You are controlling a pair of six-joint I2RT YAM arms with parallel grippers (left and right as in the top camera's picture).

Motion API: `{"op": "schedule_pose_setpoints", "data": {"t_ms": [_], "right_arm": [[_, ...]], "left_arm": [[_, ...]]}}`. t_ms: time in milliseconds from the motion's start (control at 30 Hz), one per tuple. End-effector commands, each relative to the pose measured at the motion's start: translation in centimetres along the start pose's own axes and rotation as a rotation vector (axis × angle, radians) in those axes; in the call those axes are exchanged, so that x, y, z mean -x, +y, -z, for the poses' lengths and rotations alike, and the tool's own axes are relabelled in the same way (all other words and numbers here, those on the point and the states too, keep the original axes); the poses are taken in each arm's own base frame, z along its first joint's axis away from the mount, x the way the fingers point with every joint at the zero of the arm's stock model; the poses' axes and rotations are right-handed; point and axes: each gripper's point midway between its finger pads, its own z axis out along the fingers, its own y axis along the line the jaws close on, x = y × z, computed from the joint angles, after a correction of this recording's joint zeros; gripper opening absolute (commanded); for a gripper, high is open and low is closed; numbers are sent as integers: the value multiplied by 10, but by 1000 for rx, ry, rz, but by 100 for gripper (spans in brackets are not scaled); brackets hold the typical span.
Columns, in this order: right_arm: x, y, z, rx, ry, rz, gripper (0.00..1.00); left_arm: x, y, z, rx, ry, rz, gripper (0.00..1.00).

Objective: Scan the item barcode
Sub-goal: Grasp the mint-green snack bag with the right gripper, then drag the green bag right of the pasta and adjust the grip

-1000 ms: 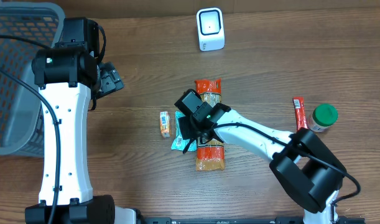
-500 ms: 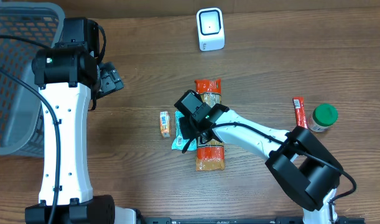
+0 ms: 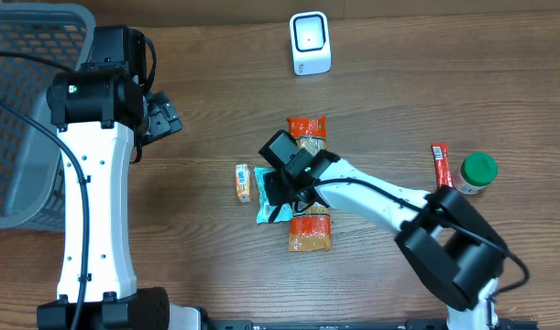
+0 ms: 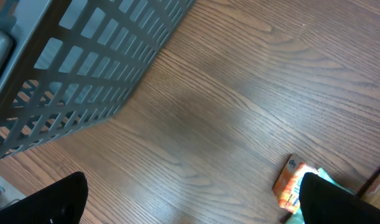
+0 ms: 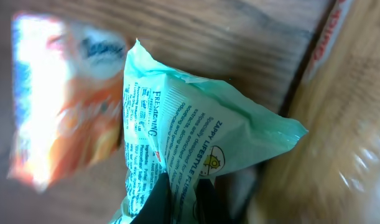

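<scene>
On the wooden tabletop [image 3: 215,92], my right fingers [image 5: 157,200] pinch the teal packet [image 5: 196,143]; my left fingers [image 4: 46,205] stand wide apart near the grey basket [image 4: 84,56]. The orange pouch [image 5: 65,106] is blurred.

Orange packet [image 5: 59,99] blurred — teal packet [image 3: 263,214] mostly under right gripper [image 3: 276,205].

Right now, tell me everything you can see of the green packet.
The green packet is a small mint-green plastic sachet, crinkled, with dark small print and a yellow logo. The right gripper is shut on one end of it. It sits between the orange packet and the long snack pack.
</scene>
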Motion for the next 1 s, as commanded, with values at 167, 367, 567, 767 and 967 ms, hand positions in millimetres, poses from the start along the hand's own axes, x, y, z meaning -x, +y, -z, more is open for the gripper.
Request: {"op": "schedule_pose_setpoints", "data": {"t_ms": [167,367,567,767,967], "right_arm": [[32,21,146,134,-214,192,4],[28,-37,186,-64,-238,160,4],[4,-110,168,-247,-119,44,4],[-13,-160,129,-288,-95,-45,4],[-26,-190,97,-301,-127,-27,4]], "left_arm": [[2,2,-1,14,-2,-17,100],[2,2,-1,14,-1,-17,100],[2,2,-1,14,-2,-17,100],[2,2,-1,14,-2,-17,100],[2,2,-1,14,-2,-17,100]]}}
